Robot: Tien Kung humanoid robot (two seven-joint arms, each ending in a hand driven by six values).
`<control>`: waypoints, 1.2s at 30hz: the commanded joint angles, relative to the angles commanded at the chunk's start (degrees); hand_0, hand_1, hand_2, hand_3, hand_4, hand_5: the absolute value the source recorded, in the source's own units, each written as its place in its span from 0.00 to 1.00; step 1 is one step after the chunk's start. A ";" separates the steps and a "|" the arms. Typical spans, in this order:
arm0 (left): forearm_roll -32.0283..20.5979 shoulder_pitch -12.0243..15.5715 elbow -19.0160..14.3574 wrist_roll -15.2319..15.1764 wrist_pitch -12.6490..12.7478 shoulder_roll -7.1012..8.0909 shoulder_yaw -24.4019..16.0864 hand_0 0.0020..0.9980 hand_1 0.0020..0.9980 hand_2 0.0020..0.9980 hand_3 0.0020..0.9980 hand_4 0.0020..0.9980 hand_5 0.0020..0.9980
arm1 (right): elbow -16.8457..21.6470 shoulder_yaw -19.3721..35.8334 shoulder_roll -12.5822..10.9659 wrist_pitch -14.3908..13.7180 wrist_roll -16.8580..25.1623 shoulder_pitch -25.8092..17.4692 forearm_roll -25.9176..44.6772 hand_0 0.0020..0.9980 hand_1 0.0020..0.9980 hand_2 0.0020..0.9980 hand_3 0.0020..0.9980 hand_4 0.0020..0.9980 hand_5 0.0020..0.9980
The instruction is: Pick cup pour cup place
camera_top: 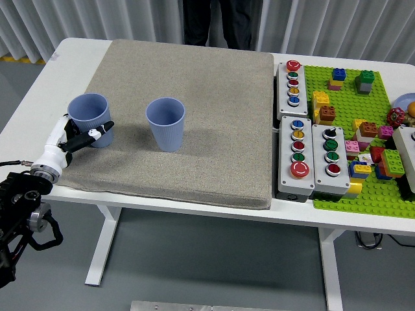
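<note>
Two blue ribbed plastic cups stand upright on my work surface, but I'll take the scene by size. My white table carries a big grey-beige fabric mat over its left and middle. To the right lies a green studded baseplate crowded with coloured building bricks, and between mat and baseplate sit three grey button boxes with coloured push buttons. At the far edge a person in dark trousers stands, hands not visible.

On the mat's left part, the left blue cup sits near the left edge, and the right blue cup stands apart from it, toward the middle.

My left hand, white and black, comes in from the lower left and is at the left cup's near-left side. Its fingers are loosely curved around the cup's lower wall, touching or nearly touching it; I cannot tell whether they actually grip.
</note>
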 joint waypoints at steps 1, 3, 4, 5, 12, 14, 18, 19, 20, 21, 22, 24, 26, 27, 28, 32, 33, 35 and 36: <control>0.12 -0.02 -0.09 0.02 0.28 -0.02 0.06 0.89 0.88 1.00 1.00 0.98 0.30 | 0.00 -0.02 0.00 0.00 0.00 0.02 0.04 0.72 0.69 0.74 0.70 0.32 0.30; 0.36 -0.05 -0.24 0.09 0.75 -0.08 0.10 0.82 0.80 0.91 0.98 0.97 0.29 | 0.00 -0.05 0.00 0.00 0.02 0.06 0.10 0.72 0.69 0.74 0.71 0.32 0.30; 0.74 -0.04 -0.38 0.40 0.90 -0.09 0.19 0.82 0.80 0.91 0.98 0.97 0.29 | 0.00 -0.05 -0.01 0.01 0.01 0.09 0.11 0.72 0.69 0.74 0.71 0.32 0.30; 0.94 -0.02 -0.45 0.56 0.97 -0.09 0.24 0.82 0.80 0.91 0.98 0.97 0.29 | 0.00 -0.06 -0.01 0.01 0.01 0.10 0.12 0.72 0.69 0.74 0.71 0.32 0.30; 2.08 -0.07 -0.78 0.92 0.49 -0.49 0.70 0.79 0.77 0.87 0.91 0.96 0.30 | 0.00 -0.09 -0.02 0.00 0.04 0.18 0.19 0.72 0.69 0.74 0.70 0.32 0.30; 2.15 -0.12 -0.94 0.78 0.85 -0.57 0.85 0.70 0.67 0.74 0.80 0.95 0.29 | 0.00 -0.06 -0.03 0.01 0.03 0.20 0.15 0.72 0.69 0.74 0.71 0.32 0.30; 2.50 -0.12 -1.11 0.51 1.94 -0.70 1.26 0.70 0.67 0.74 0.80 0.95 0.29 | 0.00 -0.13 -0.03 0.00 0.05 0.22 0.30 0.72 0.69 0.74 0.71 0.32 0.30; 2.50 -0.10 -1.12 0.48 2.04 -0.72 1.30 0.70 0.67 0.74 0.80 0.95 0.29 | 0.00 -0.14 -0.03 0.00 0.05 0.22 0.30 0.72 0.69 0.74 0.71 0.32 0.30; 2.50 -0.10 -1.12 0.46 2.08 -0.72 1.31 0.61 0.53 0.58 0.60 0.93 0.27 | 0.00 -0.14 -0.03 0.00 0.05 0.22 0.29 0.72 0.69 0.74 0.71 0.32 0.30; 2.46 -0.08 -1.14 0.36 2.46 -0.77 1.40 0.61 0.53 0.58 0.60 0.93 0.27 | 0.00 -0.15 -0.04 0.00 0.06 0.25 0.33 0.72 0.69 0.74 0.71 0.32 0.30; 2.39 -0.05 -1.18 0.17 3.19 -0.86 1.54 0.61 0.53 0.58 0.60 0.93 0.27 | 0.00 -0.18 -0.05 0.00 0.07 0.30 0.39 0.72 0.69 0.74 0.71 0.32 0.30; 2.22 -0.01 -1.31 -0.29 4.31 -0.94 1.71 0.61 0.53 0.58 0.60 0.93 0.27 | 0.00 -0.13 -0.05 0.00 0.05 0.37 0.34 0.72 0.69 0.74 0.71 0.32 0.30; 1.24 0.01 -1.48 -1.05 5.97 -0.94 2.04 0.50 0.47 0.49 0.50 0.83 0.15 | 0.00 -0.17 -0.06 0.01 0.04 0.41 0.41 0.72 0.69 0.74 0.71 0.32 0.30; 0.72 0.09 -1.61 -1.47 6.96 -0.95 2.20 0.50 0.47 0.49 0.50 0.83 0.15 | 0.00 -0.19 -0.05 0.00 0.05 0.41 0.46 0.72 0.69 0.74 0.71 0.32 0.30; 0.55 0.11 -1.66 -1.62 7.33 -0.95 2.25 0.50 0.47 0.49 0.50 0.83 0.15 | 0.00 -0.20 -0.05 -0.01 0.05 0.41 0.48 0.72 0.69 0.74 0.71 0.32 0.30; -1.22 0.75 -2.44 -2.97 10.43 -1.15 2.46 0.47 0.45 0.47 0.49 0.82 0.14 | 0.00 -0.17 -0.04 -0.01 0.01 0.43 0.46 0.72 0.69 0.74 0.71 0.32 0.30; -1.36 1.02 -2.91 -3.09 10.71 -1.24 2.31 0.47 0.45 0.47 0.49 0.82 0.14 | 0.00 -0.16 -0.05 0.01 0.00 0.42 0.43 0.72 0.69 0.74 0.71 0.32 0.30; -1.06 1.31 -3.60 -3.03 10.87 -1.31 2.04 0.47 0.45 0.47 0.49 0.82 0.14 | 0.00 -0.10 -0.06 0.04 -0.03 0.42 0.27 0.72 0.69 0.74 0.71 0.32 0.30; -0.60 1.46 -4.06 -2.95 11.04 -1.33 1.78 0.47 0.45 0.47 0.49 0.82 0.14 | 0.00 -0.09 -0.06 0.04 -0.03 0.43 0.26 0.72 0.69 0.74 0.71 0.32 0.30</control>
